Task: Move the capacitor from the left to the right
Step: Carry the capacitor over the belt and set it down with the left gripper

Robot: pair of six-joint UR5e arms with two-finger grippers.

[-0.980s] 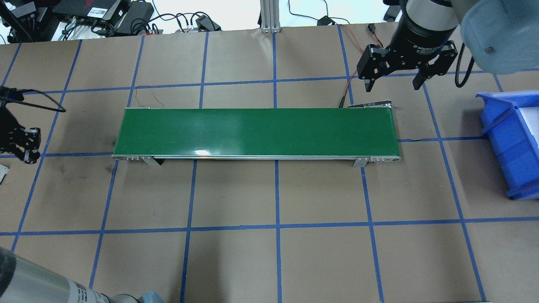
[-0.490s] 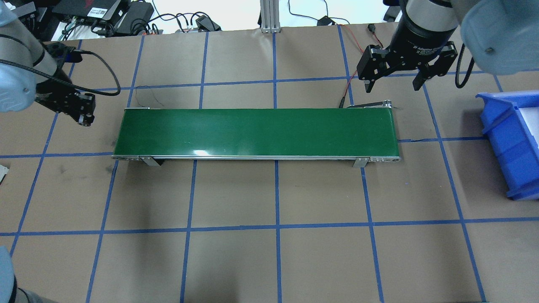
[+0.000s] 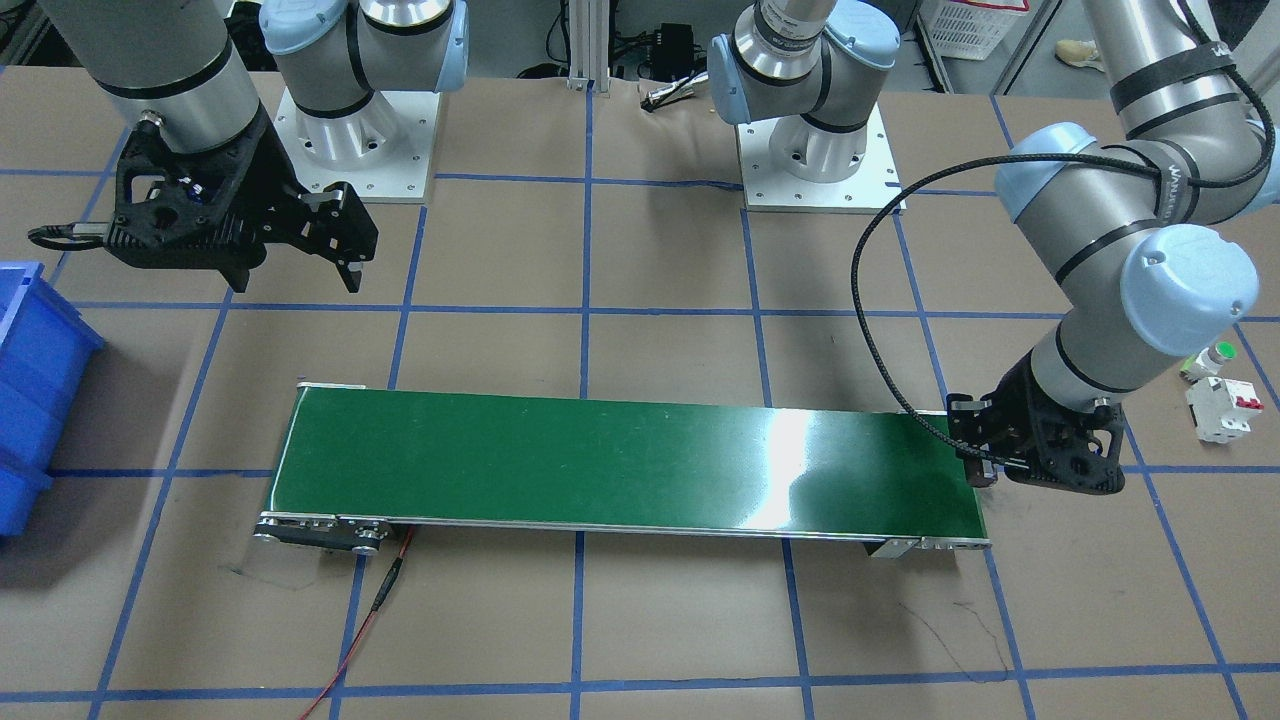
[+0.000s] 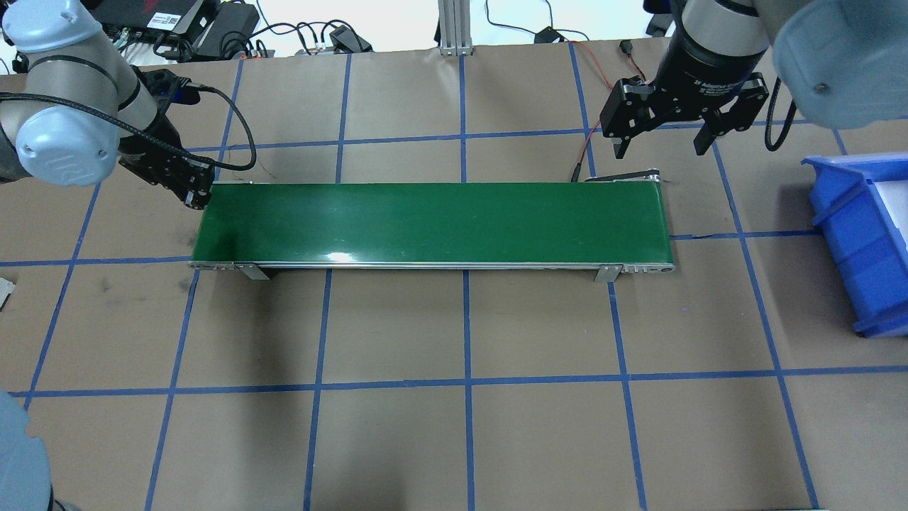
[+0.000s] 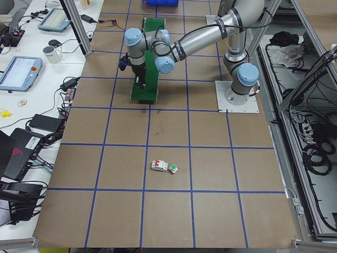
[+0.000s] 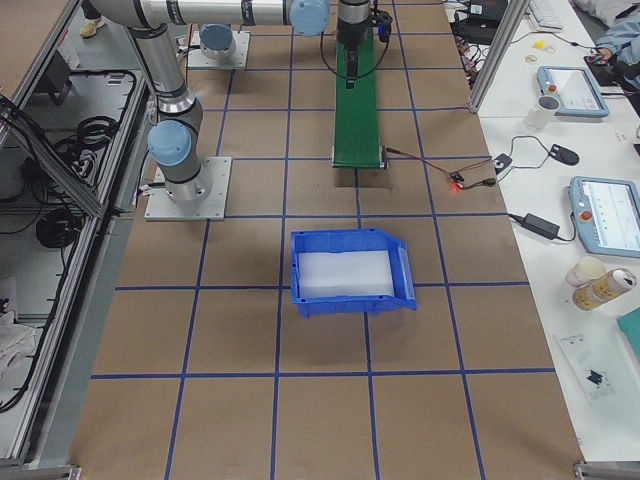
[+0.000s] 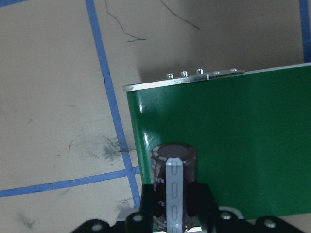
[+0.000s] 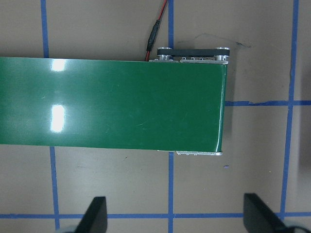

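The capacitor (image 7: 174, 189), a dark stubby cylinder with a pale stripe, stands clamped between the fingers of my left gripper (image 7: 174, 206) in the left wrist view. It hangs over the left end of the green conveyor belt (image 7: 243, 145). My left gripper (image 4: 195, 193) is at the belt's far-left corner in the overhead view, and at the belt's right end in the front-facing view (image 3: 985, 462). My right gripper (image 4: 661, 145) is open and empty. It hovers high up near the belt's right end (image 4: 638, 220), with its fingers spread wide in the right wrist view (image 8: 176, 216).
A blue bin (image 4: 862, 241) stands on the table to the right of the belt. A white circuit breaker (image 3: 1225, 408) and a green-capped button (image 3: 1210, 358) lie on the table past the belt's left end. A red wire (image 4: 583, 152) runs to the belt's far-right corner.
My left arm has swung in from the table's left edge to the belt's left end. My right gripper has barely moved and stays open.
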